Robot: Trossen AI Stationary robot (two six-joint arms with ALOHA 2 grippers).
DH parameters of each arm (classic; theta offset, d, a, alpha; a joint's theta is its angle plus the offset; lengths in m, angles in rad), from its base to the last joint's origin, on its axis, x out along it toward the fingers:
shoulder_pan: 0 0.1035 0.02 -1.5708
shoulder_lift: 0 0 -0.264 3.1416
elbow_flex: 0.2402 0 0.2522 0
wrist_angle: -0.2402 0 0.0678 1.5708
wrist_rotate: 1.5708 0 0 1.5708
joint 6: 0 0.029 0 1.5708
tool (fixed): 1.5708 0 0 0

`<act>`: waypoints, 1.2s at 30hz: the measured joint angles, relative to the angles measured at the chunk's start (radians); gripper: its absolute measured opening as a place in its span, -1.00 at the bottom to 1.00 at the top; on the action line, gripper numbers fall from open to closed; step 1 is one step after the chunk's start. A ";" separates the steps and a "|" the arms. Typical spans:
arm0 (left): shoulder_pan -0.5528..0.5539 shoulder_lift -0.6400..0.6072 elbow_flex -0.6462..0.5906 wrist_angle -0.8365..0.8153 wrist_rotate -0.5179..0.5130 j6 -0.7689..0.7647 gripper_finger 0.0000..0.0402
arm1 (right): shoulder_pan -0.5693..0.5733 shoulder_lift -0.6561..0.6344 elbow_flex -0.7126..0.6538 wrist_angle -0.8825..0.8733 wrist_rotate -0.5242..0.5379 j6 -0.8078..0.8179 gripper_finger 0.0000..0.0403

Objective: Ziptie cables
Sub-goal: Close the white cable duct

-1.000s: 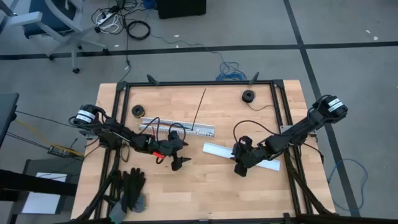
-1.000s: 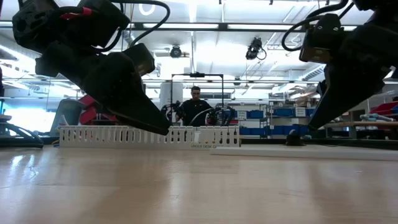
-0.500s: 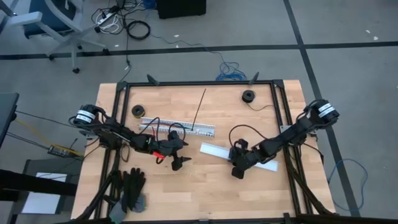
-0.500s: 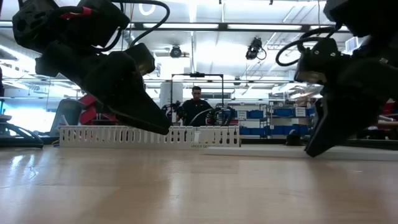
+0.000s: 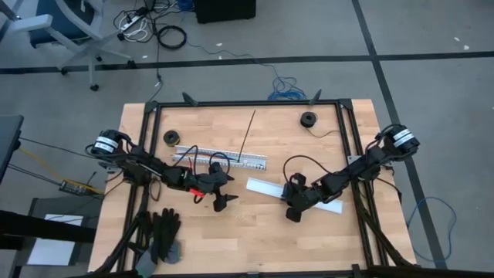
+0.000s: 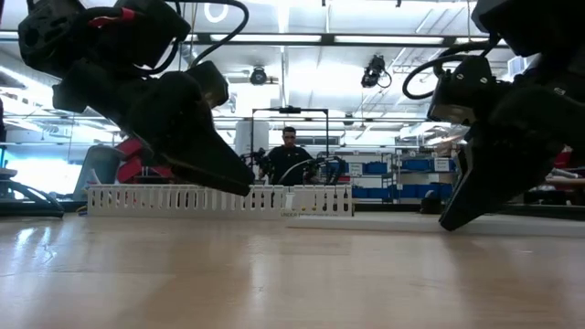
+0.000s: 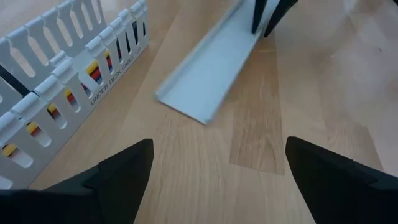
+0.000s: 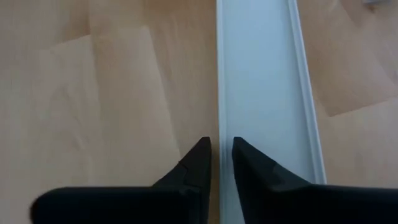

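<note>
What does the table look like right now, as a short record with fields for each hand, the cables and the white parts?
left hand: open, above bare wood near the slotted channel, holding nothing
right hand: fingers nearly together astride one raised edge of the flat white cover; a firm grip cannot be confirmed
slotted channel: lying toward the table's far side
cables: coloured wires inside the slotted channel, seen through its slots
zip tie: none identifiable
gloves: dark, at the table's near left corner

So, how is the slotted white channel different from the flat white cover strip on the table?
The slotted channel has comb-like walls and holds coloured cables; the cover strip is smooth and holds nothing. The right gripper straddles the strip's rim; no gripper is at the channel. Both are long, white, and lie on the wooden table.
</note>
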 joint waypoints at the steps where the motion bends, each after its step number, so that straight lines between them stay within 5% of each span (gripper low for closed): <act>1: 0.000 0.000 0.000 0.002 0.000 0.000 0.71 | -0.001 0.001 0.000 0.010 -0.012 0.000 -0.82; 5: 0.000 0.000 0.000 0.004 0.000 0.000 0.71 | 0.001 0.001 0.000 0.021 -0.044 0.002 -0.97; 36: -0.001 0.000 0.000 0.005 0.000 0.031 0.71 | -0.073 -0.120 -0.002 0.247 -0.191 0.219 -1.00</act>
